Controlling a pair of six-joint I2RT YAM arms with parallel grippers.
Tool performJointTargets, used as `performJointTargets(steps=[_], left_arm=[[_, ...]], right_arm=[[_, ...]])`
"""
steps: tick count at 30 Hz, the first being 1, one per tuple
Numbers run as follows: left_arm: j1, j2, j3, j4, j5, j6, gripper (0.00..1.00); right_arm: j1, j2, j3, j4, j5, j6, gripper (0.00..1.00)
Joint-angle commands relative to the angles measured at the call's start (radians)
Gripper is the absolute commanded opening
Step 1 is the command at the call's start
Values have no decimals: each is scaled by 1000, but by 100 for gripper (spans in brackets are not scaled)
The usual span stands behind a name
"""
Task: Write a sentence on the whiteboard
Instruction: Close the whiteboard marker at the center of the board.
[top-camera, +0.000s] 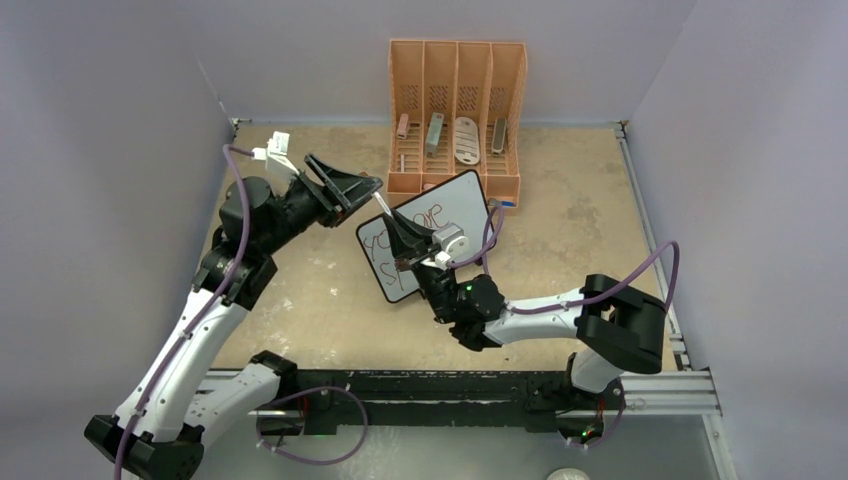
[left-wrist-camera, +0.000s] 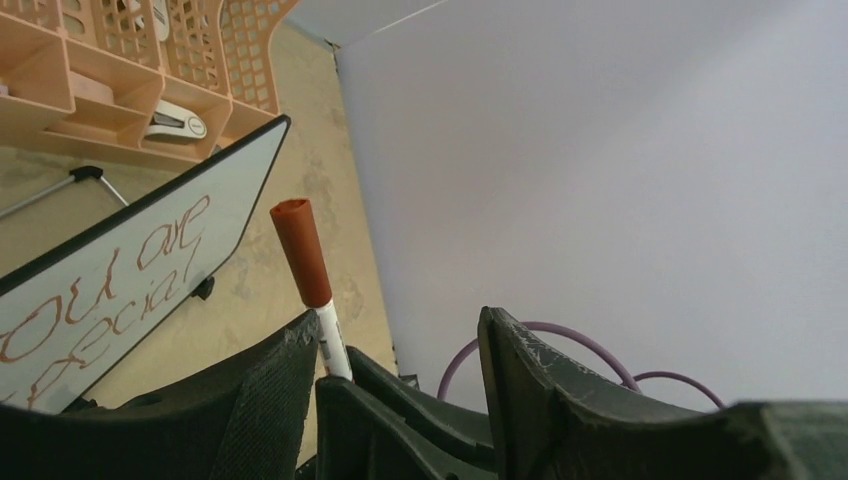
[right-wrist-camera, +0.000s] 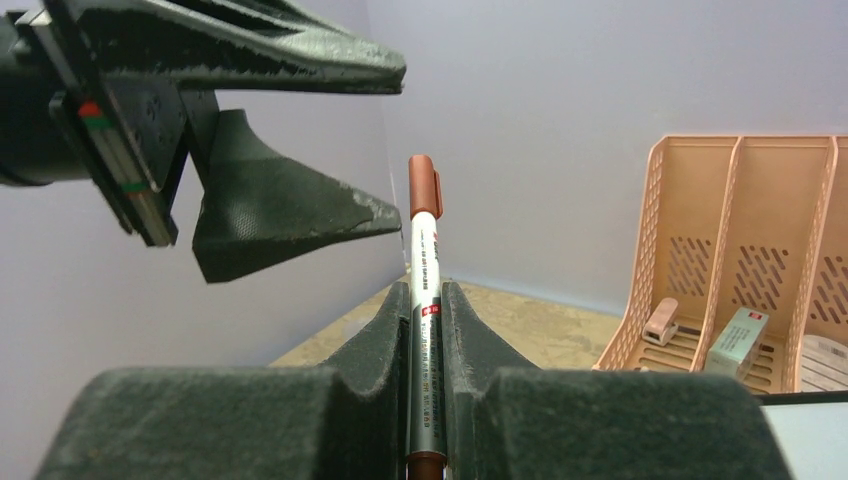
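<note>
While the whiteboard (left-wrist-camera: 230, 190) reads "you are special!", right end effector (right-wrist-camera: 425, 300) grips marker (right-wrist-camera: 424, 240); left end effector (left-wrist-camera: 395, 320) gapes.

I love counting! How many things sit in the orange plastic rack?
At least 6. In the slots, left to right: small pink piece and small white stick, grey-green box, white oval object, dark grey bar; in the front compartment, a pink piece. Others may be hidden.

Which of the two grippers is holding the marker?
The right gripper: its jaws are shut on the barrel of the marker. The left gripper stands open beside the brown cap, gripping nothing.
</note>
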Motion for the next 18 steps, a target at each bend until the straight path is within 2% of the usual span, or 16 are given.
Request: performJointTargets(steps=[1, 11, 18], left_arm=[[-1, 45, 97, -68, -53, 69, 57], [-1, 102, 147, -134, -106, 117, 57], [-1, 113, 160, -122, -159, 145, 49]], right_arm=[[-3, -35, 1, 234, 19, -19, 0], [-3, -35, -2, 230, 13, -7, 0], [-1, -35, -5, 224, 6, 0, 0]])
